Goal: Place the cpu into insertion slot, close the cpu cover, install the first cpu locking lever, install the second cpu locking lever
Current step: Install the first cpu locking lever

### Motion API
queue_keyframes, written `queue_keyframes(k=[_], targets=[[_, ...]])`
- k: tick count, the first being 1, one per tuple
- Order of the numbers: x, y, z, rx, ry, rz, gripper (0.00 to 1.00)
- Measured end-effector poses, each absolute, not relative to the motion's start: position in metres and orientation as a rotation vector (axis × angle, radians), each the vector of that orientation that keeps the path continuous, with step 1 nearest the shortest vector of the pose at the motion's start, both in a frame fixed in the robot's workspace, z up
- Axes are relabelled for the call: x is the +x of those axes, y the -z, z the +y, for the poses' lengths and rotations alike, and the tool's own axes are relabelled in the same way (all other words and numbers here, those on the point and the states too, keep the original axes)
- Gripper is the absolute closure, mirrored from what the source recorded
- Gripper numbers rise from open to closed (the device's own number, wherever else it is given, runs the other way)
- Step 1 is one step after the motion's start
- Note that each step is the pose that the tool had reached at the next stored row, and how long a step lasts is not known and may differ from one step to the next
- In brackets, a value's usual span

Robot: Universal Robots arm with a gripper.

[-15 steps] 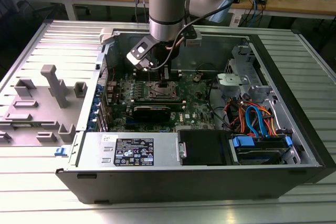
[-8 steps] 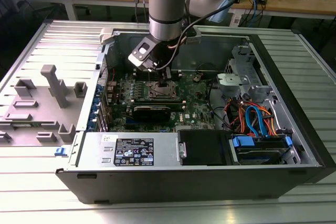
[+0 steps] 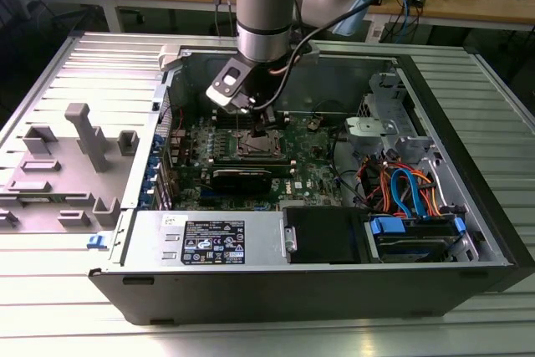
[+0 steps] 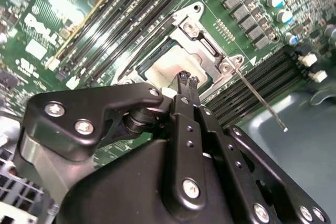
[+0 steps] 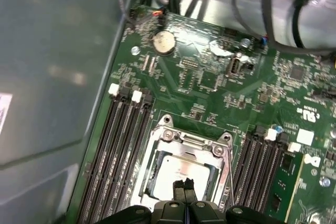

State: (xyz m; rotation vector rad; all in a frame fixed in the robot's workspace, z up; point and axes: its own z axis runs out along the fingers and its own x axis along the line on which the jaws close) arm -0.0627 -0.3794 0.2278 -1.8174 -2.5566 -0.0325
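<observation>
Directly below the fingers (image 5: 179, 188), which are pressed together and hold nothing, the cpu (image 5: 176, 169) sits in the slot (image 5: 143, 171). The cover (image 5: 189, 144) lies flat around it, with a thin lever (image 4: 257, 98) just beside.

cpu (image 5: 168, 167) edge hidden, behind claw (image 5: 184, 183)

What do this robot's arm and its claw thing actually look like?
The arm is a thick round tube of silver-grey metal with pale blue joint caps; black cables run down beside it. The gripper is matte black, built of flat linked bars with silver screws, narrowing to two slim fingers.
</observation>
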Motion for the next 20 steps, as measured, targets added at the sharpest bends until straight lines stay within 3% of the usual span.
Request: queue_keyframes(k=[20], targets=[[-0.0629,-0.2277,-0.3794,-1.497,0.031,-2.754,0.89]])
